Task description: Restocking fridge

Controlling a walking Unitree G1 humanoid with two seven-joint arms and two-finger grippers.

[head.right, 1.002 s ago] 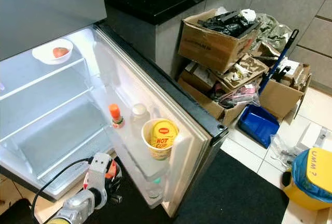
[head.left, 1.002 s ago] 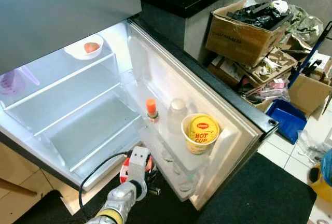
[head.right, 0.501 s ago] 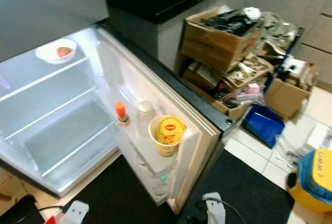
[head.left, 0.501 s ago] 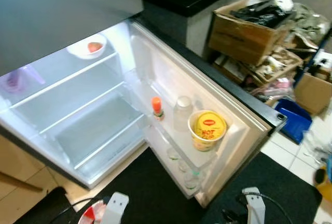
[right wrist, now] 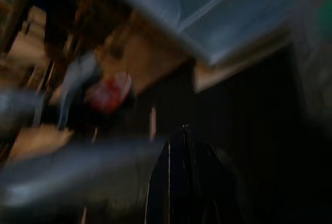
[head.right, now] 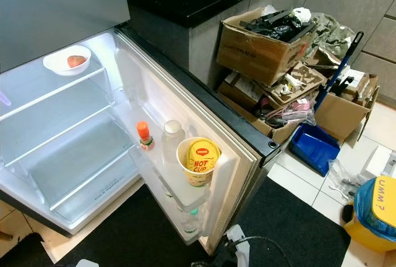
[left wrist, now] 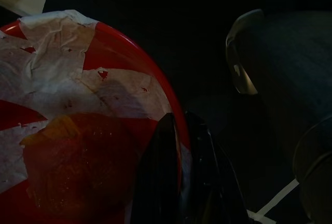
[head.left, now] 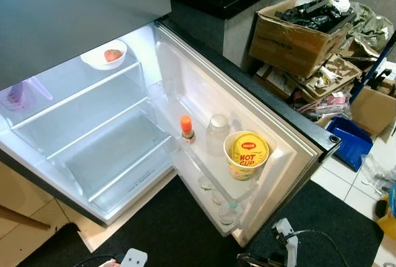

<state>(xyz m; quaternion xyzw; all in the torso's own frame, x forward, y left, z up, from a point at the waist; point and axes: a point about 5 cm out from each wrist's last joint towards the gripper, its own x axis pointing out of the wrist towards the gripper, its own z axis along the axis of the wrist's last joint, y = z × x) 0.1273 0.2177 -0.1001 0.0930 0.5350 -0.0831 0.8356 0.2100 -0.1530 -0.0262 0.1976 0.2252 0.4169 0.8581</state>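
Observation:
The fridge (head.left: 93,149) stands open with lit, bare lower shelves. Its door shelf (head.left: 210,168) holds an orange-capped bottle (head.left: 186,128), a clear jar (head.left: 218,134) and a yellow Hot Cup noodle tub (head.left: 247,154). A white bowl (head.left: 104,55) with a red fruit sits on the top shelf. In the left wrist view my left gripper (left wrist: 179,123) is shut on the rim of a red bowl (left wrist: 78,146) lined with white paper, with something orange-red inside. My left wrist (head.left: 133,258) and right wrist (head.left: 281,230) hang low over the black mat. The right gripper (right wrist: 184,133) looks shut, in a blurred view.
A black mat (head.left: 185,230) lies before the fridge. Cardboard boxes of clutter (head.left: 297,32) and a blue tray (head.left: 349,143) stand to the right on the tiled floor. A yellow and blue container (head.right: 374,214) sits at far right. A purple item (head.left: 15,96) rests on the upper shelf.
My left arm with the red bowl has dropped from beside the fridge's lower edge to the picture's bottom edge. The right wrist has come into view low at right. The camera shifted slightly.

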